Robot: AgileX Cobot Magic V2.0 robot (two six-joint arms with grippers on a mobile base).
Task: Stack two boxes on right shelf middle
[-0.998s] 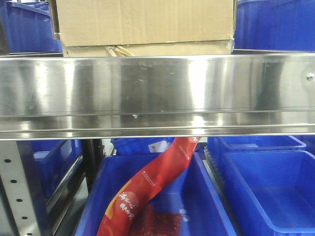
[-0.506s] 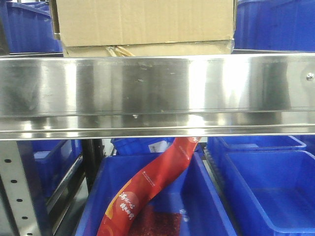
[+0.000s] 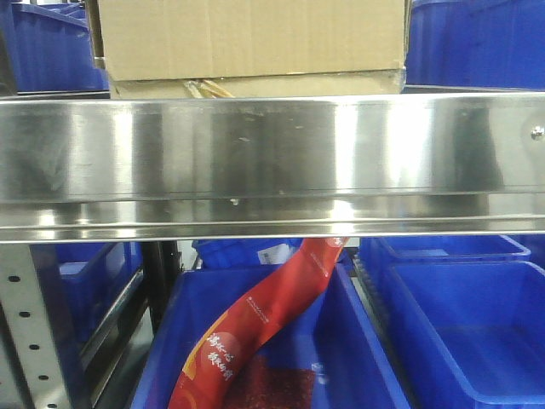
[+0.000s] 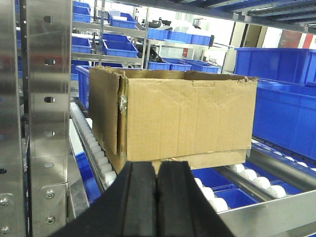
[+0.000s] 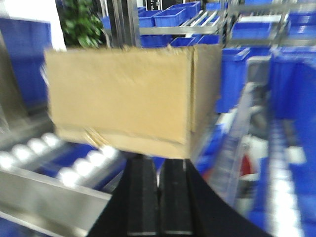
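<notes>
Large open box (image 3: 255, 85), front flap folded down, on steel shelf (image 3: 272, 153), approx centre, btwn blue bins (image 3: 473, 43). Below shelf: red bag (image 3: 255, 328) leaning in a blue bin. Left gripper (image 4: 155, 197) pressed closed, empty, just short of box. Right gripper (image 5: 159, 197) likewise closed, empty; view blurred.

Tan box (image 3: 247, 38), silver mirror-like shelf (image 3: 272, 162), blue bins (image 3: 464, 328), red pouch (image 3: 255, 328).
</notes>
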